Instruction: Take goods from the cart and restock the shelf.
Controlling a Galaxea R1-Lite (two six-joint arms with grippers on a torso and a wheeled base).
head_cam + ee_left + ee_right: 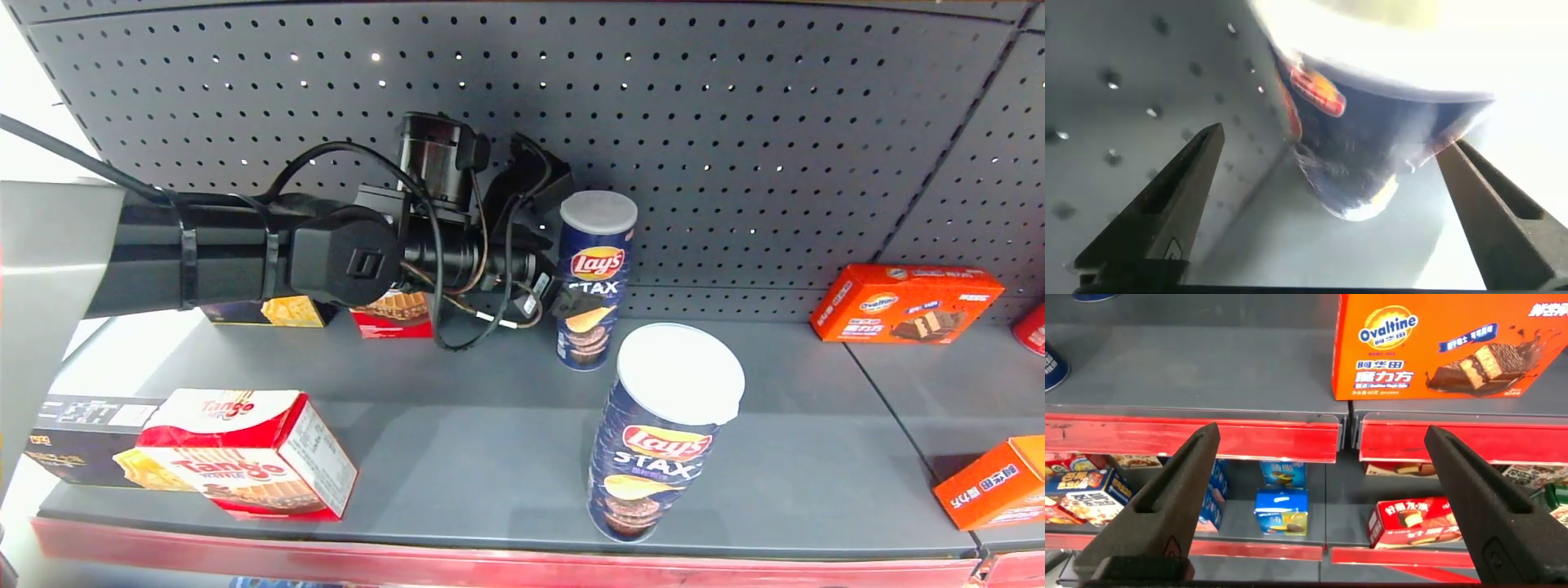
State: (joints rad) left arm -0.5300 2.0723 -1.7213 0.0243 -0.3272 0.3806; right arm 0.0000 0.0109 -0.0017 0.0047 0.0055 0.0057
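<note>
Grey metal shelf [457, 441] with a pegboard back [735, 122] carries everything we see from the head view. We count two tall chip cans and six boxes on it.

Reaching in from the shelf's left edge, the left gripper [1335, 140] sits level with the rear can [594, 278]. Its two fingers [1167, 204] are spread wide, one on each side of the can, with a gap showing between at least one finger and the can's wall. That can stands upright close to the back of the shelf, about midway along it, its pale lid on.

A second can [657, 433] of the same dark blue kind stands upright near the front edge, just right of the first, and its white lid is also on.

Of the boxes, a red and white wafer box [253, 453] lies at the front left corner, touching a dark box [82, 441] on its left. Two orange boxes lie to the right: one [902, 302] against the back, one [992, 482] at the front right edge. Two smaller boxes, one dark and yellow [269, 310] and one red [396, 314], sit at the back left, partly hidden by the arm.

Lower down, the right gripper [1323, 431] faces the shelf's red front rail [1208, 433], fingers [1167, 506] spread apart and holding nothing. Beyond it a lower shelf holds a blue packet [1282, 510] and a red box [1413, 523].
</note>
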